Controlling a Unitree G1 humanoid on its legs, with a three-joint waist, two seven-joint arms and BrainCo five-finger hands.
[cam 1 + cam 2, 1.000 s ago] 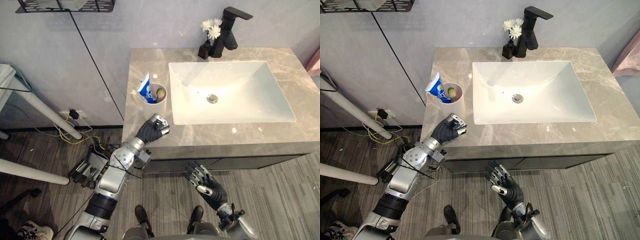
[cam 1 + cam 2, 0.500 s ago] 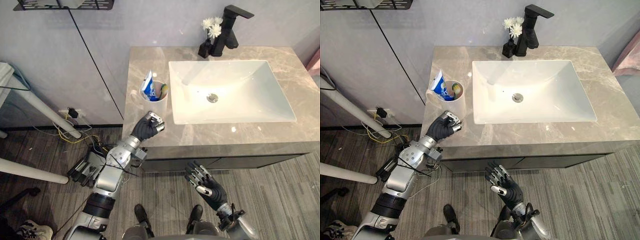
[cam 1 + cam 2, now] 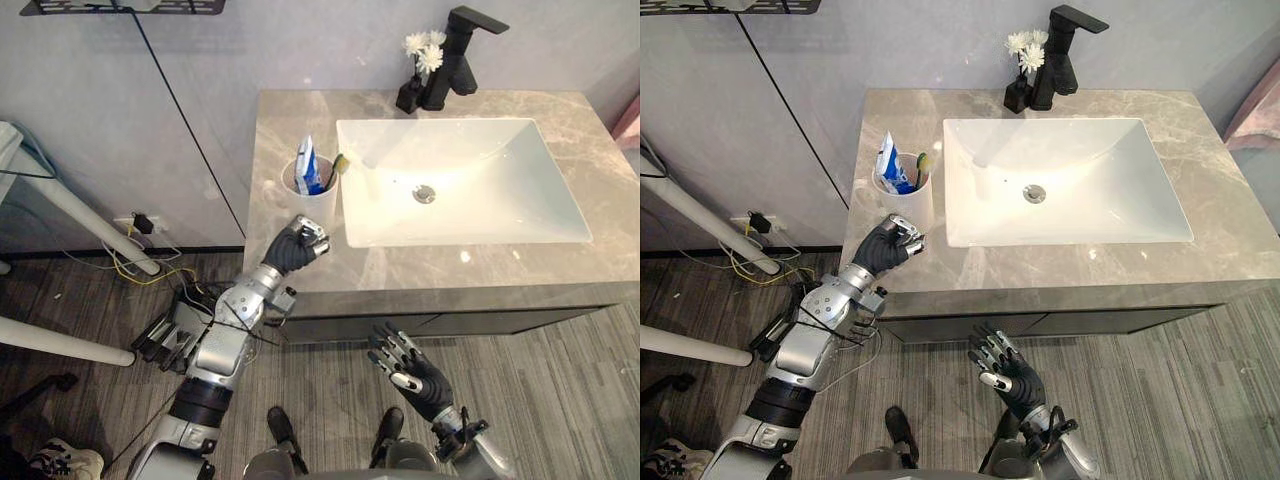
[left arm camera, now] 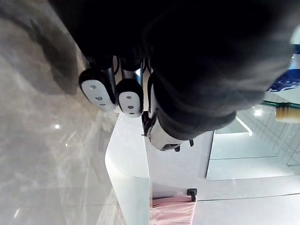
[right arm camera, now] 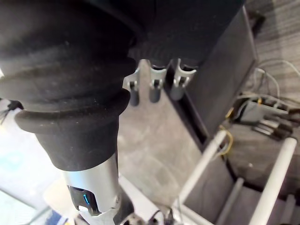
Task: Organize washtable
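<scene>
You are looking down on the grey stone table (image 3: 500, 275), most of it taken up by the white sink (image 3: 500, 190). Behind the sink's far edge stands the black tap (image 3: 455, 55), with a small dark vase of white flowers (image 3: 418, 70) just beside it.

Just left of the sink sits the white cup (image 3: 312, 205), upright, holding the toothpaste tube (image 3: 307, 165) and the toothbrush (image 3: 338, 163). Both stand on end, the brush leaning toward the sink.

Your left robot hand (image 3: 298, 243) hovers over the table off the sink's near left corner, clenched into a fist with nothing in it. The cup lies straight ahead of its knuckles, right against them, so this is by far the nearer hand for any nudge or pick.

Your right robot hand (image 3: 405, 365) hangs below the sink's front edge, over the floor, fingers spread and released.

To my eye the cup's things are already in place, and little looks left to tidy.
</scene>
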